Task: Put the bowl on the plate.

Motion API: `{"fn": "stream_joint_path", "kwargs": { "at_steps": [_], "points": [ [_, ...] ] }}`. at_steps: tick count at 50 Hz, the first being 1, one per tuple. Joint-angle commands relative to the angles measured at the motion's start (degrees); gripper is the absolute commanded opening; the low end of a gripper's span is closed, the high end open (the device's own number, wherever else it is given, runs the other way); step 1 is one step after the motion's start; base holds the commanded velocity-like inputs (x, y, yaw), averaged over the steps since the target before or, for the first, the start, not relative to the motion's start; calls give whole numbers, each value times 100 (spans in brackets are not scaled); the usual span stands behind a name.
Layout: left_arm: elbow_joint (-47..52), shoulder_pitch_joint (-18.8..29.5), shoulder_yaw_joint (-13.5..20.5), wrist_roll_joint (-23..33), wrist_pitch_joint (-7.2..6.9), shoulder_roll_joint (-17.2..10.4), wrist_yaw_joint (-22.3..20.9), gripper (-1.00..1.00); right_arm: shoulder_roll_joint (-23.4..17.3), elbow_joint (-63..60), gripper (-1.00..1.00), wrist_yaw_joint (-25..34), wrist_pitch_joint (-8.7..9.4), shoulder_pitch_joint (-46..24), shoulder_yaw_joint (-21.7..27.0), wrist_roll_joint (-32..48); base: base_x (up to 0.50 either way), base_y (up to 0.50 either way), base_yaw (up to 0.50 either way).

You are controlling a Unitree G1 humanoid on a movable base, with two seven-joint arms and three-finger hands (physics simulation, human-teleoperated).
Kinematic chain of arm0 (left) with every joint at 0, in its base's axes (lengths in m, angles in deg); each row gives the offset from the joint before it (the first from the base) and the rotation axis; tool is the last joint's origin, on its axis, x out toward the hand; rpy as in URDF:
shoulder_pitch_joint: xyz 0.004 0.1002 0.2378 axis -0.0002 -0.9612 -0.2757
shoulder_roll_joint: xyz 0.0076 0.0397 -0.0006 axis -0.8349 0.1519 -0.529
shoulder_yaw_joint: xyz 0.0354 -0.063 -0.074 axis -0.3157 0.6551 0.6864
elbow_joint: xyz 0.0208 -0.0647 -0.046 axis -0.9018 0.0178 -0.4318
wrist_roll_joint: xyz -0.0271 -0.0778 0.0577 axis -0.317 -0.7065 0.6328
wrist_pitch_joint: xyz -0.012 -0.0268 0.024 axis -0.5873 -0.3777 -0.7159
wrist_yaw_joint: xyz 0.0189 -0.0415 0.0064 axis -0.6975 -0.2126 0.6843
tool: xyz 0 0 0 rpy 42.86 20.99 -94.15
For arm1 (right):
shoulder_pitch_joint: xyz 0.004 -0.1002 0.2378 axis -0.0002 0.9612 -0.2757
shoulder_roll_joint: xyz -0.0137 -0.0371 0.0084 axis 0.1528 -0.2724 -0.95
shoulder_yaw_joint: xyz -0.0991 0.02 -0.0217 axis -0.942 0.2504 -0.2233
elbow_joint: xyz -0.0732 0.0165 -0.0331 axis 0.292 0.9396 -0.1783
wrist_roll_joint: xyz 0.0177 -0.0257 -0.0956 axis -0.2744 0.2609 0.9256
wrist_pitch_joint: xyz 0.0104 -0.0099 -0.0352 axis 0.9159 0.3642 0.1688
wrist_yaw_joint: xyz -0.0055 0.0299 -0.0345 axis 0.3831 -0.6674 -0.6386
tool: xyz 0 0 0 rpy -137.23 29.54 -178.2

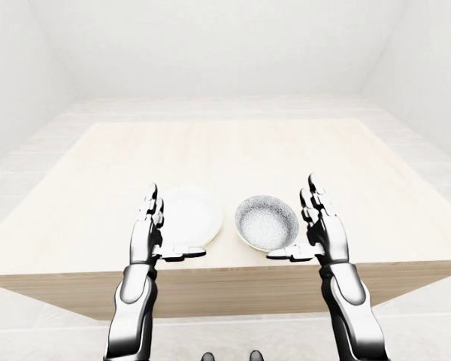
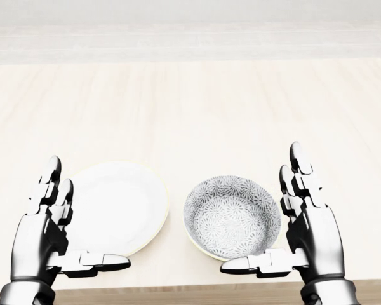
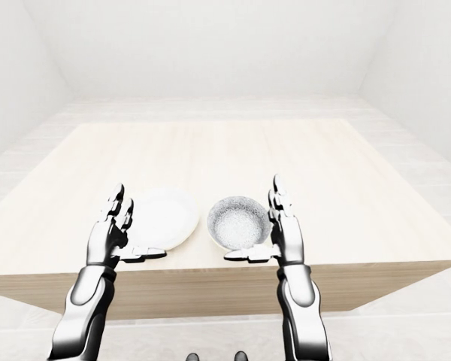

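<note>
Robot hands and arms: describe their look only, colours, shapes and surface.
Both the left robot hand and right robot hand are glossy silver metal with black joints and segmented fingers. The forearms are smooth, rounded chrome shells with dark bands at the wrists. No cables, markings or sleeves show.

A round grey bowl with a speckled floral pattern point(image 2: 232, 217) sits upright and empty near the tabletop's bottom edge in the head view. Just left of it, apart, lies a plain flat white round plate point(image 2: 117, 206).
</note>
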Motion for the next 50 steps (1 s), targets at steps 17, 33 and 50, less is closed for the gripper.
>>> {"fn": "stream_joint_path", "kwargs": {
  "at_steps": [17, 33, 50],
  "points": [
    [291, 28, 373, -151, -16, -37, -60, 100, 38, -554, 100, -6, 0, 95, -88, 140, 0, 16, 0],
    [433, 155, 464, -164, -16, -88, -30, 100, 47, -620, 100, -61, 0, 94, 13, 110, 0, 50, 0],
    [381, 187, 409, -137, -16, -95, -33, 100, 202, -857, 100, -281, 0, -72, 298, -454, 0, 11, 0]
  ]
}}
